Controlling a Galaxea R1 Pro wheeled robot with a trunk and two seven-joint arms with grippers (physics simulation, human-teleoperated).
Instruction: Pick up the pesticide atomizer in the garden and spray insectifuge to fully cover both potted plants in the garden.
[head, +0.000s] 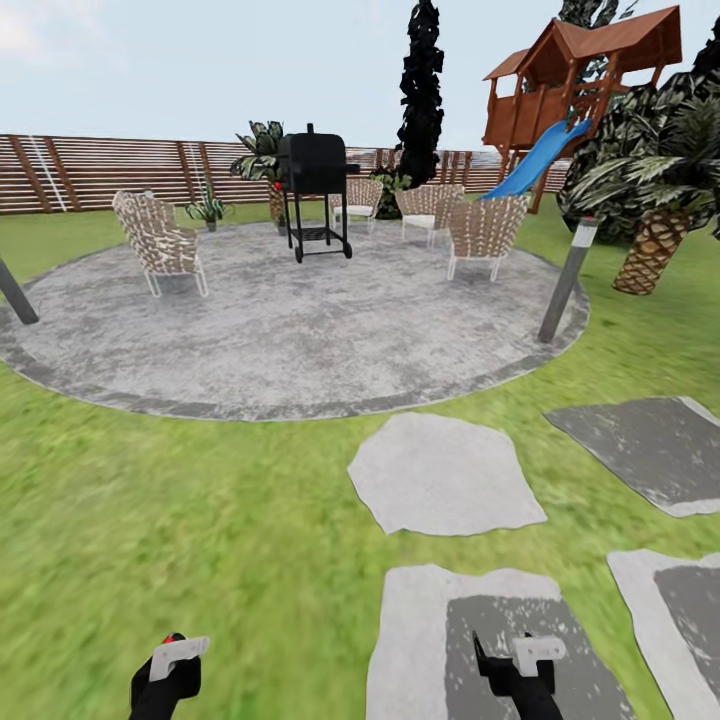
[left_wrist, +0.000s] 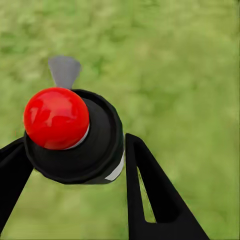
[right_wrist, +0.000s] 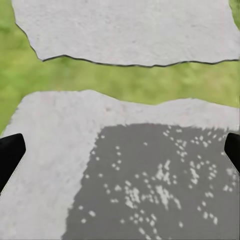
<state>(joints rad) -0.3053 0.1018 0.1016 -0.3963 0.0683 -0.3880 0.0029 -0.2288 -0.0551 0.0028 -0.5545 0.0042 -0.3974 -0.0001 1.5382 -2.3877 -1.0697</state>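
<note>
My left gripper (head: 170, 662) at the head view's bottom edge is shut on the pesticide atomizer (left_wrist: 97, 145). The left wrist view looks down on its round black spray head, with a red knob (left_wrist: 56, 117) on top and a sliver of white label. My right gripper (head: 520, 668) stands open over a grey stepping stone (right_wrist: 75, 150); its fingertips (right_wrist: 10, 152) sit at that view's edges with nothing between them. Ahead lies the garden's lawn (head: 150, 500) and round grey patio (head: 300, 330). The two potted plants are out of view.
On the patio stand a black grill (head: 315, 180) and several wicker chairs (head: 155, 240). Grey bollard lamp posts (head: 566, 280) flank its rim. A spiky long-leaved plant (head: 207, 208) sits near the slatted fence (head: 100, 170). At the right are a palm (head: 655, 245) and a playhouse slide (head: 535, 160).
</note>
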